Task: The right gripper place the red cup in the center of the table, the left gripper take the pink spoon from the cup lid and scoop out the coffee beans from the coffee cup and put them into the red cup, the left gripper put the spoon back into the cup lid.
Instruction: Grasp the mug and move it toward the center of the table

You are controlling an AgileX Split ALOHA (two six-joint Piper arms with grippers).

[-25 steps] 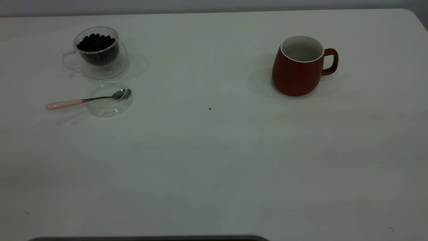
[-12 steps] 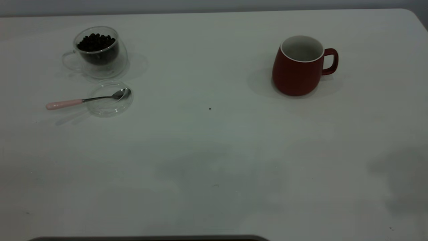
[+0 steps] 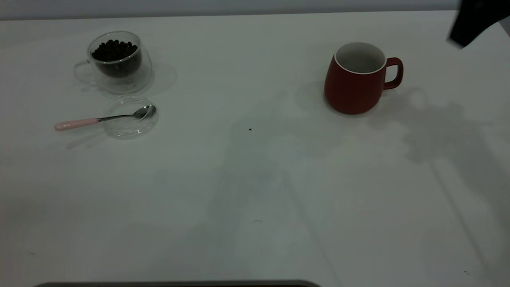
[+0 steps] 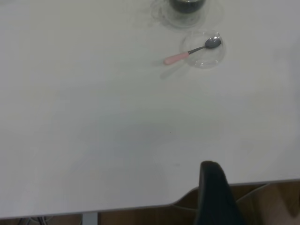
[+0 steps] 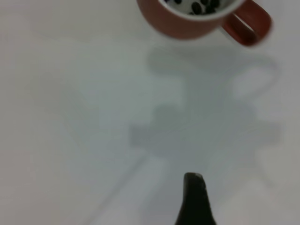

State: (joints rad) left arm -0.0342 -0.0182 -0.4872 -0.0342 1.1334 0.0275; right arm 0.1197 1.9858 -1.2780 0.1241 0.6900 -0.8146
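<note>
1. Exterior view:
   - The red cup (image 3: pixel 356 81) stands upright on the table (image 3: pixel 255 191), far and to the right. It is well away from the centre, so by my reading the first step is not yet done.
   - A dark part of the right arm (image 3: pixel 475 20) shows at the far right corner, above and apart from the cup.
   - On the far left, the coffee cup (image 3: pixel 116 63) holds a heap of coffee beans (image 3: pixel 114 49).
   - Just nearer, the cup lid (image 3: pixel 131 126) carries the pink spoon (image 3: pixel 101 119). Its bowl rests in the lid and its handle sticks out to the left.
   - No scooping seems to have begun.

2. Left wrist view:
   - The left gripper (image 4: pixel 213 187) hangs over the near table edge, well apart from the pink spoon (image 4: pixel 187 54) and cup lid (image 4: pixel 206 58).
   - I cannot tell whether its jaws are apart or together.

3. Right wrist view:
   - The right gripper (image 5: pixel 193 185) hovers near the red cup (image 5: pixel 187 26) without touching it.
   - Its jaw state cannot be told.
   - A few dark oval specks show inside the rim; what they are is unclear.
   - Everything is left to do: moving the cup, scooping, and returning the spoon.
</note>
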